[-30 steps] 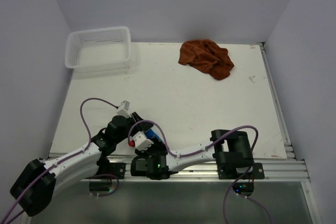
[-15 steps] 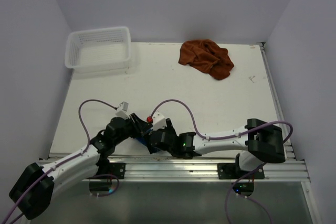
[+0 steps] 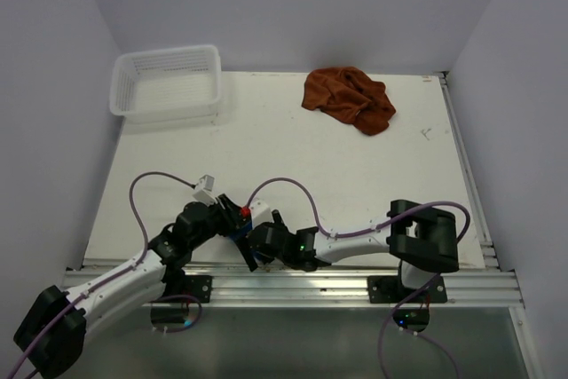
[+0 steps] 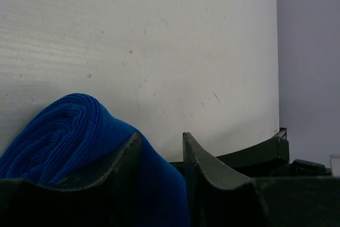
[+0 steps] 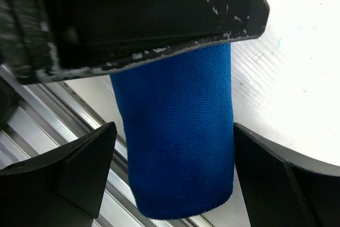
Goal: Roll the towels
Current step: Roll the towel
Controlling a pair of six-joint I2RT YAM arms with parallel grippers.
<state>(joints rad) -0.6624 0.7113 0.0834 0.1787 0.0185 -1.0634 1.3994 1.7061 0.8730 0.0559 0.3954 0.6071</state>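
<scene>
A rolled blue towel [image 4: 58,131] is held at the table's near edge; in the top view only a bit of it [image 3: 240,229] shows between the two grippers. My left gripper [image 4: 162,136] is shut on one end of the roll, with blue cloth filling the gap between its fingers. In the right wrist view the roll [image 5: 175,174] sticks out from under the left gripper's black body [image 5: 149,14]. My right gripper [image 5: 173,128] is open, one finger on each side of the roll and apart from it. A crumpled brown towel [image 3: 348,99] lies at the far middle.
A white mesh basket [image 3: 166,82] stands at the far left corner. The aluminium rail [image 3: 355,283] runs along the near edge right under the grippers. Both arms [image 3: 355,241] lie low and crowded at the near left of the table [image 3: 293,157].
My right arm has turned its gripper and opened it wider around the blue roll. My left gripper has hardly moved, still holding the roll.
</scene>
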